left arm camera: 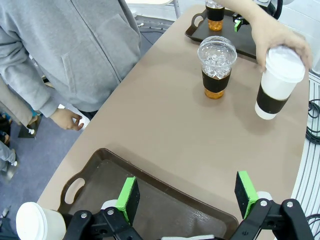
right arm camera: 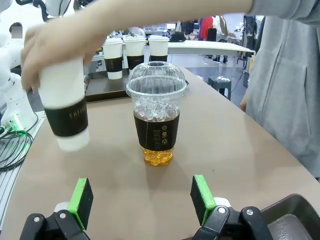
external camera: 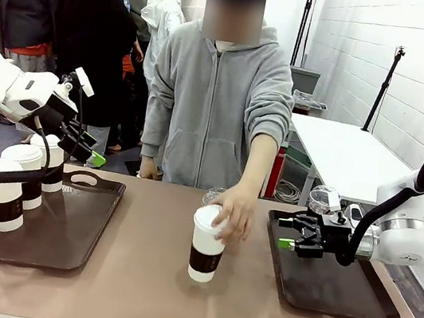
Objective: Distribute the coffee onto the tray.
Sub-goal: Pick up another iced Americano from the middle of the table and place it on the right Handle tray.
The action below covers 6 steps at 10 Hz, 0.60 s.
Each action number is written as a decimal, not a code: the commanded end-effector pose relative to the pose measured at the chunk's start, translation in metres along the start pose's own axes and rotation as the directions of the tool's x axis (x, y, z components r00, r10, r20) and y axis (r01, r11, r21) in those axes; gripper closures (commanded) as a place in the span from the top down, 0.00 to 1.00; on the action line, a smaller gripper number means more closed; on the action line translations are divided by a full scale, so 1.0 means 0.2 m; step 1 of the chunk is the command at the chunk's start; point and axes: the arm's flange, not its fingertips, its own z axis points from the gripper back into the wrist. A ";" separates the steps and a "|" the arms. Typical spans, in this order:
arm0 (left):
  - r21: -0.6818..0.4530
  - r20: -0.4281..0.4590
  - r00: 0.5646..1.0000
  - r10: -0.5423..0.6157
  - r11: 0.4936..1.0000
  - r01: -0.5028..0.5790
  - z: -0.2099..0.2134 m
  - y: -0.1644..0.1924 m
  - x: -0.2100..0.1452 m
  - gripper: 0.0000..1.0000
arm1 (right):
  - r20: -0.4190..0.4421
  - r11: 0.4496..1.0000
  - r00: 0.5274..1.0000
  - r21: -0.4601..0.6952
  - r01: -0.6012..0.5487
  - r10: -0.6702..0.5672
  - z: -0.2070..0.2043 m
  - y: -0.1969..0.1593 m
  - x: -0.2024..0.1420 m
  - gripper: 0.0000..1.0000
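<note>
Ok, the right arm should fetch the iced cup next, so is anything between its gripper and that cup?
Nothing visible: bare table lies between the open right gripper and the iced cup. The person's hand holds a paper cup close beside that path, apart from the iced cup.

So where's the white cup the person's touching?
In the front view the white cup is mid-table between the left tray and the right tray, under the person's hand, an iced clear cup just behind it.
</note>
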 end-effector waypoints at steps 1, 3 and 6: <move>-0.011 0.025 1.000 -0.017 1.000 0.017 -0.01 0.02 -0.02 1.00 | 0.000 1.000 1.000 -0.001 0.001 -0.001 0.00 -0.01 0.00 1.00; -0.011 0.025 1.000 -0.017 1.000 0.017 -0.01 0.02 -0.02 1.00 | 0.000 1.000 1.000 -0.001 0.001 -0.001 0.00 -0.01 0.00 1.00; -0.011 0.025 1.000 -0.017 1.000 0.017 -0.01 0.02 -0.02 1.00 | 0.000 1.000 1.000 -0.001 0.001 -0.001 0.00 -0.01 0.00 1.00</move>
